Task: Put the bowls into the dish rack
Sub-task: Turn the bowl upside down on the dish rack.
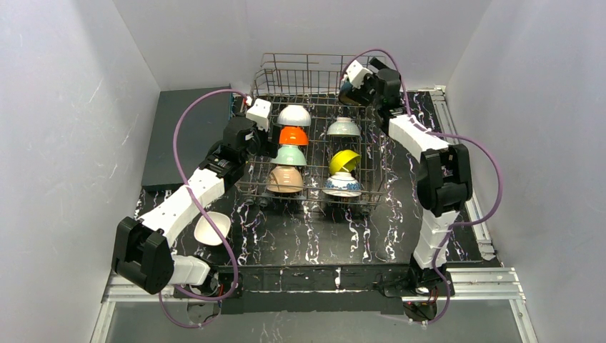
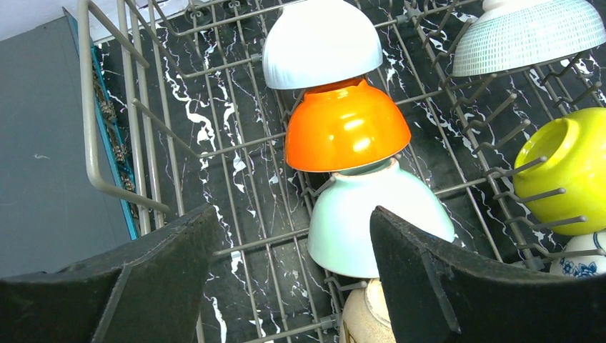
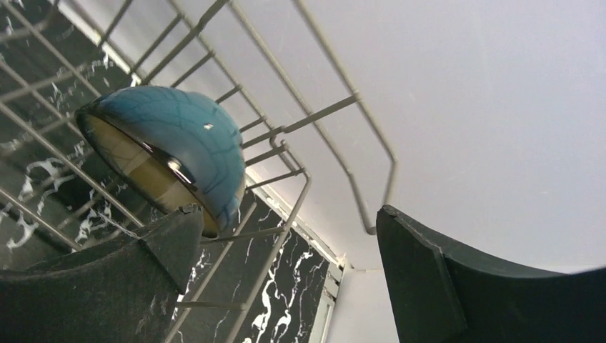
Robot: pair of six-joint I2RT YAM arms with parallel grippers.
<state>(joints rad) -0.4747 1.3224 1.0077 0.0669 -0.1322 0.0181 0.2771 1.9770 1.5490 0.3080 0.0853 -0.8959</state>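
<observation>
1. My right hand is spread wide, empty; the blue bowl leans on edge at the rack's back corner, wires propping it.
2. My left hand hangs open over the rack.
3. One white bowl waits on the worktop.

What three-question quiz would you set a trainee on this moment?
1. True or false: the orange bowl sits in the dish rack.
2. Which bowl lies on the table, outside the rack? A yellow, B white, C orange.
3. What colour is the bowl beside the right gripper?
Key: 1 true. 2 B, the white bowl. 3 Dark blue: the dark blue bowl leans on the rack's wires.
</observation>
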